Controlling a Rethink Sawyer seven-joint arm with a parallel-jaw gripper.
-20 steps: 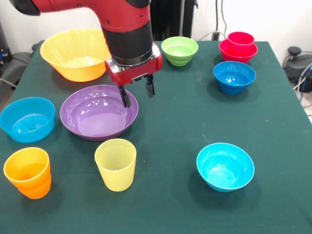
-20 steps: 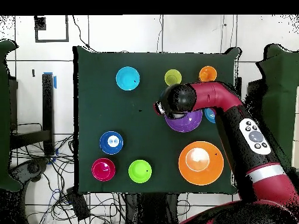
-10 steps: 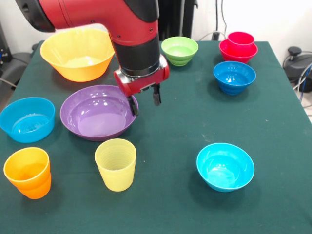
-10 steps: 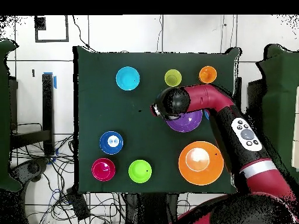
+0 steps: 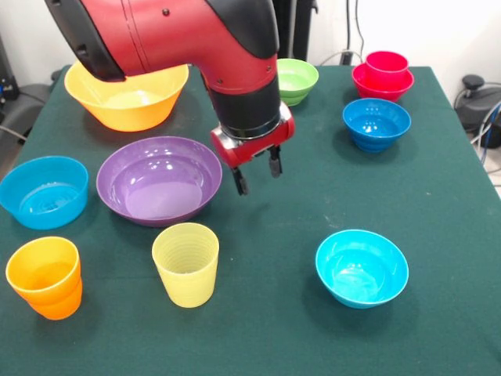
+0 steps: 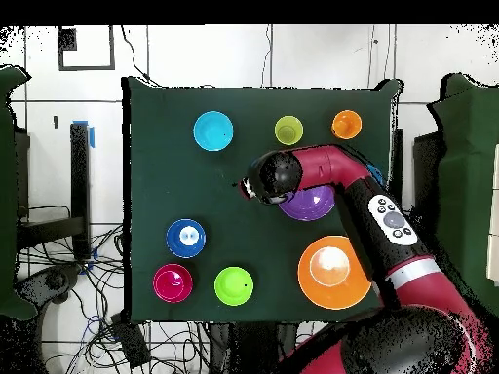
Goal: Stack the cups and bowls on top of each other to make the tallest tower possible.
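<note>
A: Front view, please.

B: Red and black arm reaching down over a green table (image 5: 438,235). Gripper (image 5: 256,171) hanging empty, fingers spread apart, just right of the purple bowl (image 5: 159,178) and clear of its rim. Yellow-orange bowl (image 5: 125,98) partly behind the arm; lime green bowl (image 5: 297,81) peeking out beside it. Tower (image 5: 383,74) at the far right corner: red cup seated in a red bowl. Dark blue bowl (image 5: 376,123) just in front of it. Cyan bowl (image 5: 362,267) near the front, right of centre. Pale yellow cup (image 5: 186,263) and orange cup (image 5: 45,276) upright in the front row; light blue bowl (image 5: 43,191) at the left edge.

A: And overhead?

B: Arm curving in from the lower right, wrist covering the gripper (image 6: 251,187). Purple bowl (image 6: 314,205) half hidden beneath the arm. Tower (image 6: 172,283) at the lower left, beside the lime green bowl (image 6: 234,285). Cyan bowl (image 6: 213,130), yellow cup (image 6: 288,130) and orange cup (image 6: 346,125) lined along the top.
</note>
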